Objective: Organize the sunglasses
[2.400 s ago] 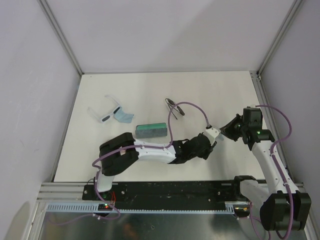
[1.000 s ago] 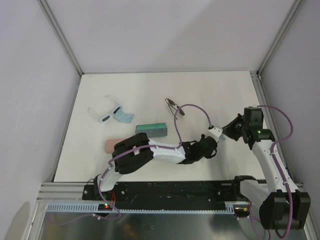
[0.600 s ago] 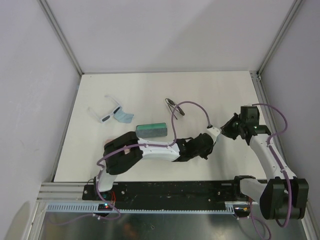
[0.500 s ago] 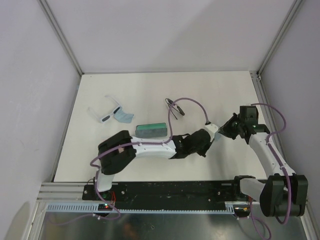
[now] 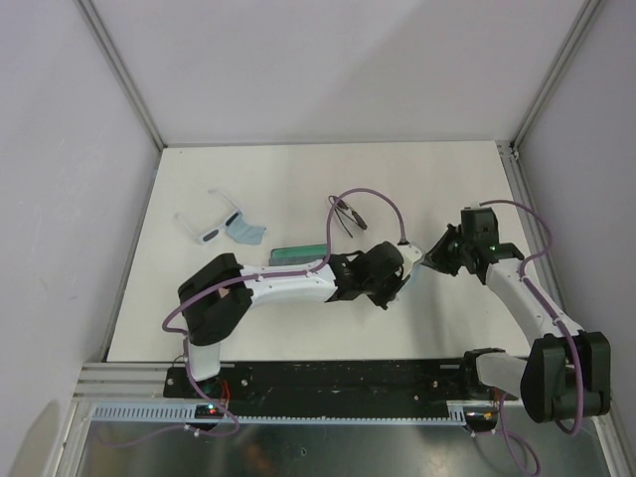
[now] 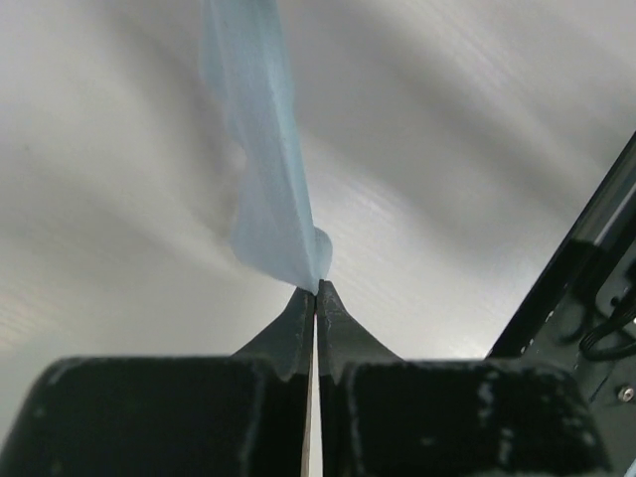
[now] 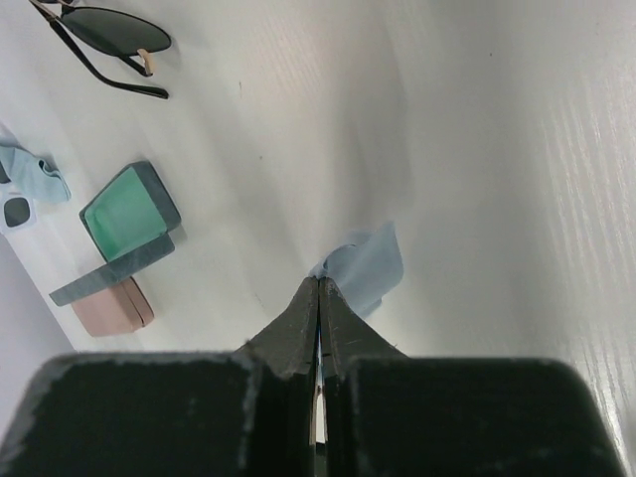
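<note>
- The left gripper [image 6: 316, 290] and the right gripper [image 7: 318, 283] have both slid a little way toward the left side of the smooth white table [image 5: 447, 179]. They have stayed close together.
- Each one is pinched tight on the same soft light blue cloth [image 7: 366, 260], which is held between them.
- The cloth looks thin and floppy. It bunches into a small knot right at the left fingertips.
- From the top camera the cloth is too small to see well, so I cannot tell how far it is pulled out.
- I think the arms are busy with the cloth, maybe to fold it. The glasses themselves are not put away yet.
- The thin dark-framed sunglasses [image 5: 348, 212] lie on the table just past the left arm [image 5: 288, 281]. Nothing touches them. Their rims are skinny like wire and their lenses are dark and shiny.
- The white-framed sunglasses [image 5: 211, 224] lie well apart, on the left side of the table. They sit right against a second crumpled blue cloth [image 5: 246, 234].
- The grey-blue oblong case [image 7: 129, 211] is open and shows a smooth green inside. It looks hard, with round corners.
- The pink oblong case [image 7: 109, 308] lies just beside it. From above, the left arm now covers the pink case, which showed a second ago.
</note>
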Available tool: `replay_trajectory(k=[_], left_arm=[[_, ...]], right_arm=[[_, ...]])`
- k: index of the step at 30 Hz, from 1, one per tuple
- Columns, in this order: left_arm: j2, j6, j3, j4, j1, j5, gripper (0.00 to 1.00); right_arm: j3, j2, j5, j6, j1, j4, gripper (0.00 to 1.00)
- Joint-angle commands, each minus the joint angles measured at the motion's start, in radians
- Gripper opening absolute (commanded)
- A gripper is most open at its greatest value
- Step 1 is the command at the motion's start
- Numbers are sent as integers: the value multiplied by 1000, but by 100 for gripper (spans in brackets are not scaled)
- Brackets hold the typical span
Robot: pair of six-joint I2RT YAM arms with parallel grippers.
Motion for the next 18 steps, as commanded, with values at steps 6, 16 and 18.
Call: replay_trajectory(k=[6, 16, 18], left_arm=[[-46, 112, 52, -185, 20, -39, 0], [-47, 205, 102, -280, 99, -128, 0], [-41, 220, 111, -297, 109, -151, 0]], right_arm=[[-39, 62, -99, -20, 26, 220, 0], [-46, 231, -216, 66, 82, 575, 0], [-46, 273, -248, 85, 87, 655, 0]])
